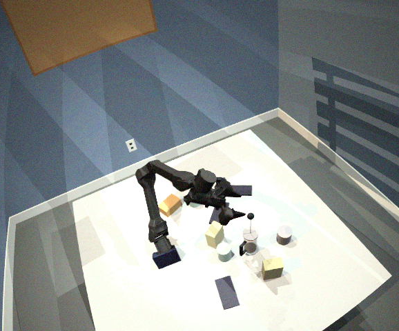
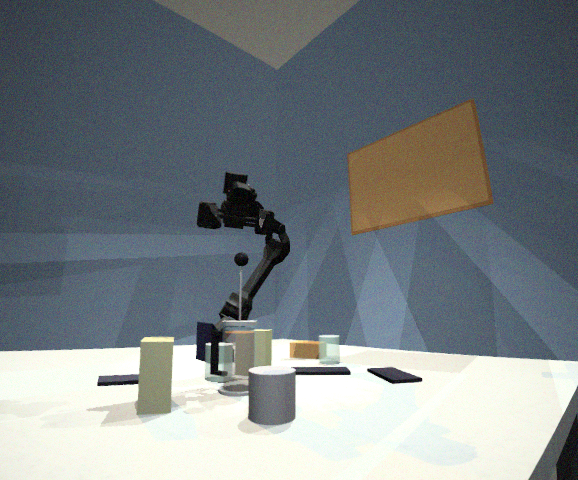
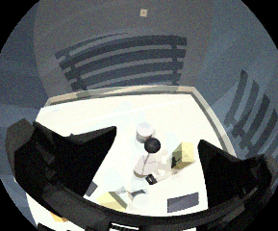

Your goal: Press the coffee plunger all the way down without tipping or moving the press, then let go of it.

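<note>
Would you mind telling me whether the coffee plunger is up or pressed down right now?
Up. The plunger knob stands high on its rod above the press lid, and the open hand is not touching it.

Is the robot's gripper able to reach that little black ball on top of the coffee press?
Probably yes. The open gripper hangs above and just beside the black ball, which stands high over the press. Nothing sits between them.

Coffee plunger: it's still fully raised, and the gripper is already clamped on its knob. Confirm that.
Not quite. The coffee plunger is fully raised, but the gripper is not clamped on its knob. The exterior view shows the gripper open, above the knob and clear of it, holding nothing. In the wrist view the knob sits below, between the spread fingers.
</note>
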Controlling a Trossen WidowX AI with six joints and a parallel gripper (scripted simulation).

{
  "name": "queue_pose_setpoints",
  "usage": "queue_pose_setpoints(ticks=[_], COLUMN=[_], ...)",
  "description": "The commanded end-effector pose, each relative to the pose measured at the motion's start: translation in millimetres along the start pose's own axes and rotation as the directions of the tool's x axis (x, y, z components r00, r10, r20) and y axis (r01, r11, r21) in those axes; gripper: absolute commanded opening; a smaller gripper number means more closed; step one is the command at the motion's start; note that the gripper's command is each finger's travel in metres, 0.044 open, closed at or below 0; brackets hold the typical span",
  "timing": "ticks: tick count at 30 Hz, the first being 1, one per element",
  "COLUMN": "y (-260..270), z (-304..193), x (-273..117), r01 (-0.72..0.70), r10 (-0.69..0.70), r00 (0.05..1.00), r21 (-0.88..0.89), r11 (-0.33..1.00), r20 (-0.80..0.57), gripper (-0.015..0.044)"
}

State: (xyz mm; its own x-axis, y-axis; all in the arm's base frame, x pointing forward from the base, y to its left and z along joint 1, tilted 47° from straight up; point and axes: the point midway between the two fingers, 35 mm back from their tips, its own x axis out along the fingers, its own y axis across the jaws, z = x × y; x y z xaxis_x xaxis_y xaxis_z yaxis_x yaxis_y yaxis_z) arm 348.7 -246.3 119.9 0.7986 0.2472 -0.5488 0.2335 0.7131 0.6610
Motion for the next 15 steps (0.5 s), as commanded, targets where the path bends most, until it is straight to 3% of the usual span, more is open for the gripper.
queue_pose_setpoints(ticks=[1, 7, 15], y=[-1, 0, 0], z=[-10, -48, -48], x=[6, 27, 33], r01=[-0.005, -0.006, -0.004], r10=[0.005, 0.006, 0.005], r00=[1.000, 1.000, 1.000], r21=[0.036, 0.037, 0.037], r11=[0.999, 0.999, 0.999], r20=[-0.004, -0.003, -0.003], gripper=[0.0440, 0.0440, 0.0440])
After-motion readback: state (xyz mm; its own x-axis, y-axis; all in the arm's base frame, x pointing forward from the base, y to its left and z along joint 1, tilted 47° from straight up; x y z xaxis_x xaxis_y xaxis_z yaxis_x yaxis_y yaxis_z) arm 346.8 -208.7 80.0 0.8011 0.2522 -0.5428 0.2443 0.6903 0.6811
